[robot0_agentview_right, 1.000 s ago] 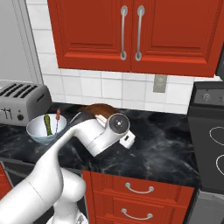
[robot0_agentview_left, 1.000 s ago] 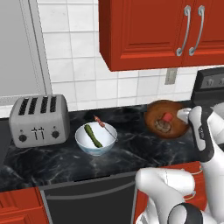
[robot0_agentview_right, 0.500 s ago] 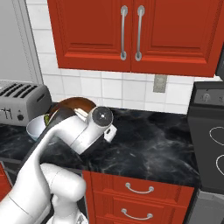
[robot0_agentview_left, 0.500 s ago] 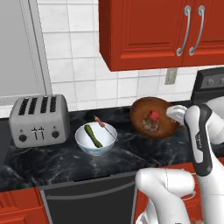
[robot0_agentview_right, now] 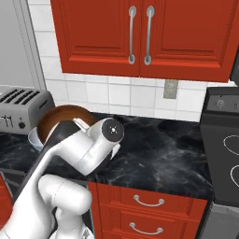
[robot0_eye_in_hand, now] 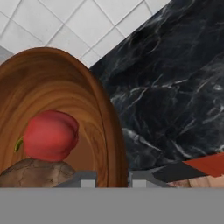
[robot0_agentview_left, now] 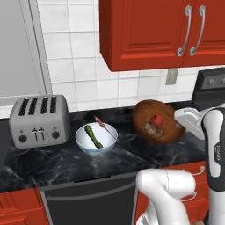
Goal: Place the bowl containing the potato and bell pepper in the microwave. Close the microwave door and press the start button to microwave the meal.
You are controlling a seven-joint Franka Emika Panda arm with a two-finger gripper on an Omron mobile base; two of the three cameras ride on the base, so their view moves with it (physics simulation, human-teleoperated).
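The brown wooden bowl (robot0_agentview_left: pixel 147 113) hangs tilted above the black counter, its inside facing the left base camera. Inside it lie the red bell pepper (robot0_agentview_left: pixel 158 120) and the brown-grey potato (robot0_agentview_left: pixel 151 129). My gripper (robot0_agentview_left: pixel 179 124) is shut on the bowl's right rim. In the hand view the bowl (robot0_eye_in_hand: pixel 65 87) fills the left side, its rim pinched between my fingertips (robot0_eye_in_hand: pixel 86 180), with the bell pepper (robot0_eye_in_hand: pixel 50 134) above the potato (robot0_eye_in_hand: pixel 37 173). From the right base view the bowl (robot0_agentview_right: pixel 60 117) shows behind my arm. The microwave and its door are out of view.
A white bowl (robot0_agentview_left: pixel 96 140) with a green vegetable and a skewer stands left of the wooden bowl. A grey toaster (robot0_agentview_left: pixel 39 121) sits at the counter's left end. Red cabinets (robot0_agentview_left: pixel 154 30) hang overhead. The stove (robot0_agentview_right: pixel 224 154) lies to the right.
My gripper has carried the wooden bowl leftward over the counter, toward the white bowl, and tipped it more steeply. The toaster and white bowl have stayed put.
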